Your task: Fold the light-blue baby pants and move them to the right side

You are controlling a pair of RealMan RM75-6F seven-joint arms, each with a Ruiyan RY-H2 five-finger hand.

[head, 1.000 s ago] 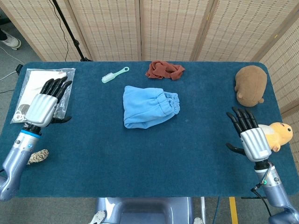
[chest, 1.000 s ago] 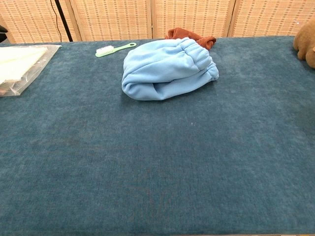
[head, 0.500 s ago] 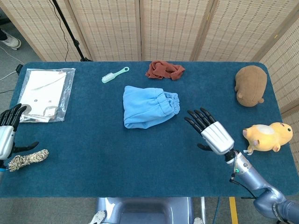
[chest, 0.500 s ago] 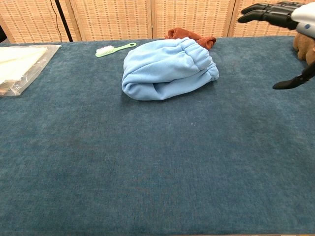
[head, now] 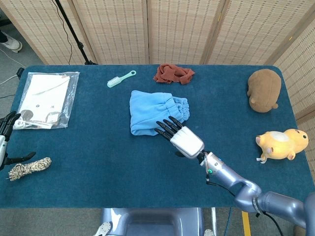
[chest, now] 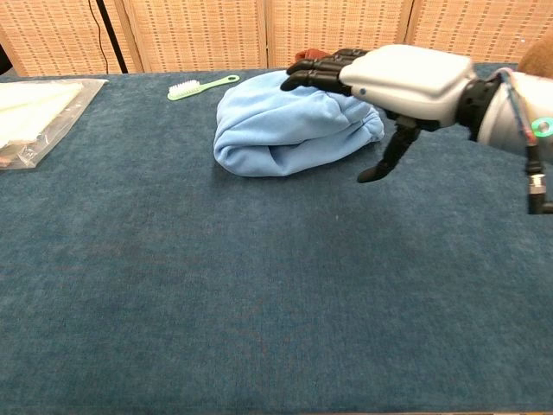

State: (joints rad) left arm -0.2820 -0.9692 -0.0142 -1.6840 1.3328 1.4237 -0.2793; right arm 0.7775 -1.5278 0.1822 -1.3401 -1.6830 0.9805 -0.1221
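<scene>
Head view shows the light-blue fleece baby pants [head: 156, 112] lying bunched near the middle of the dark teal carpeted surface [head: 98, 152], the elastic waistband turned toward the right. The right hand [head: 179, 137] reaches in from the lower right with its dark fingers [head: 166, 128] stretched out flat and apart, their tips over the near edge of the pants — nothing is held in it. In the chest view the same right hand [chest: 389, 82] hangs above the pants [chest: 285, 130], palm down, thumb pointing down toward the surface [chest: 259, 303]; whether the fingertips actually touch the cloth cannot be told.

The left hand [head: 4, 140] shows only partly at the far left edge of the head view, fingers spread and empty, just above a small coil of speckled rope [head: 28, 168].

Elsewhere on the surface: a clear plastic bag with white folded contents [head: 45, 98] at the far left, a mint-green small brush [head: 120, 78] behind and to the left of the pants, a crumpled rust-red cloth [head: 173, 73] just behind them, a brown plush animal [head: 264, 89] at the far right rear, and a yellow plush hamster [head: 282, 143] near the right edge — well apart from the pants. Woven folding screens [head: 172, 29] stand behind the surface.
</scene>
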